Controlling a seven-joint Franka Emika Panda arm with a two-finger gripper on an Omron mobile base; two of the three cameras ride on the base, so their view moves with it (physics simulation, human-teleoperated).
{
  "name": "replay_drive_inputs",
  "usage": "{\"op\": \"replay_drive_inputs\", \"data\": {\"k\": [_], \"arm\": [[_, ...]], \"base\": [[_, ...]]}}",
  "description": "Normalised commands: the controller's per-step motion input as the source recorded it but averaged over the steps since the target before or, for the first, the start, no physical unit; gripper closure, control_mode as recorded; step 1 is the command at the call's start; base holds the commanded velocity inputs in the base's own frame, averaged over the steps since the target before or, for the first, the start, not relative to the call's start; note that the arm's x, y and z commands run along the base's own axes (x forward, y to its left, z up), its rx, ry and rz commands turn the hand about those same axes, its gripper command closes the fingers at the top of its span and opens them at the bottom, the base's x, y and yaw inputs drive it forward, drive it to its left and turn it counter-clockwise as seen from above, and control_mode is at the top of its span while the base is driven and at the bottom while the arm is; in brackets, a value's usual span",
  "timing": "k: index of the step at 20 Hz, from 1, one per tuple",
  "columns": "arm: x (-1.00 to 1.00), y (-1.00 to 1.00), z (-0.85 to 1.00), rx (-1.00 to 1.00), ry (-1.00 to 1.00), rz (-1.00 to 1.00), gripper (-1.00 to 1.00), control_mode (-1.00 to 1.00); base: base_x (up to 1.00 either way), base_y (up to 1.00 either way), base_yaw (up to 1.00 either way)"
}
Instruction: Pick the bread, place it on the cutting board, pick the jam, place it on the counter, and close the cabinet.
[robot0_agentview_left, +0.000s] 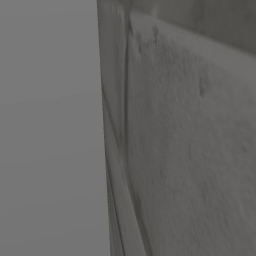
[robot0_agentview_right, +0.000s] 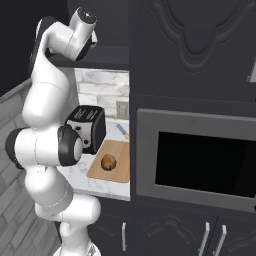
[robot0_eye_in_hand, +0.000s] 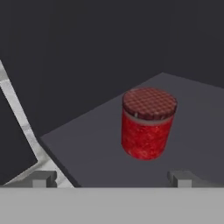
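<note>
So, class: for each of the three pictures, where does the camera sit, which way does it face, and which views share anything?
Left base view: on the base, left of the arm, facing a grey wall close up.
Right base view: on the base, right of the arm, facing the counter; the arm rises at left; bread on the cutting board, toaster.
Hand view: on the hand, looking along the open gripper at the jam on a dark shelf.
Shared: nothing recognisable.

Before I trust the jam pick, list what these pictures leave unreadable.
- Left base view: blurred grey surfaces close to the camera; unidentifiable.
- Right base view: the arm's upper end runs into a dark recess.
- Hand view: the shelf around the jam jar shows clearly, but its back wall is unreadable.
- Right base view: the cutting board's right edge is cut by the oven cabinet.
</note>
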Motion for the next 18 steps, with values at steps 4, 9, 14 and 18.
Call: {"op": "replay_drive_inputs", "data": {"k": [4, 9, 14, 18], "arm": [[0.13, 0.00, -0.03, 0.00, -0.01, 0.04, -1.00, -1.00], [0.19, 0.07, -0.04, 0.00, 0.00, 0.03, -1.00, -1.00], [0.24, 0.04, -0.01, 0.00, 0.00, 0.03, -1.00, -1.00], [0.23, 0.01, 0.00, 0.00, -0.01, 0.02, -1.00, -1.00]], "base": [[0.00, 0.00, 0.00], [0.00, 0.00, 0.00], [0.00, 0.00, 0.00], [0.00, 0.00, 0.00]]}}
